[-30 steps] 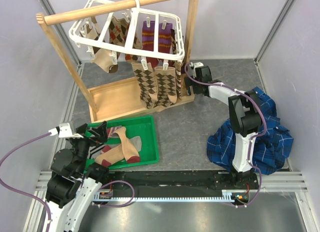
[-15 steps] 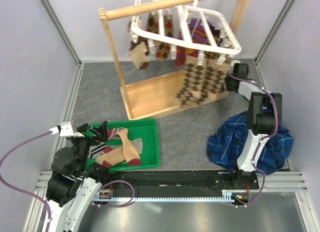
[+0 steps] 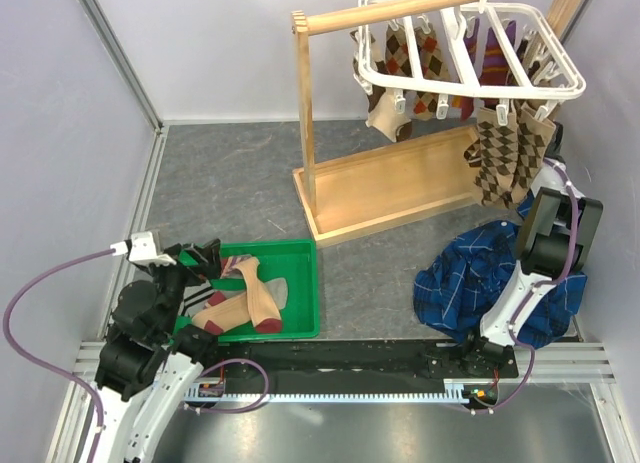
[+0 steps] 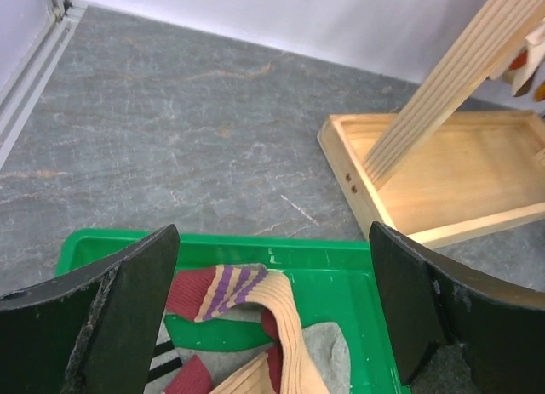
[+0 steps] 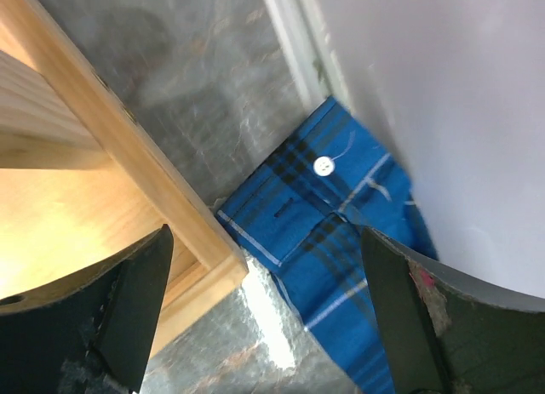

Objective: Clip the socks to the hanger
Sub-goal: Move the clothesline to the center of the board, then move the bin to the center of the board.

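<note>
Left fingers (image 4: 128, 300) spread open over tan maroon-toed socks (image 3: 262, 301) in green plastic tray (image 3: 297, 273), surface's near-left corner — right fingers (image 5: 128, 292) open by wooden stand (image 3: 400, 183) holding white plastic grid hanger (image 3: 571, 63).

The grey table (image 3: 240, 173) bears a green tray (image 3: 298, 283), wooden stand (image 3: 400, 188) and blue plaid cloth (image 3: 465, 283).

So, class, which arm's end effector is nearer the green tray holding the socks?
Left. The left end effector hovers over the left end of the green tray; the right end effector is far off at the back right, by the wooden stand, above the blue plaid cloth.
</note>
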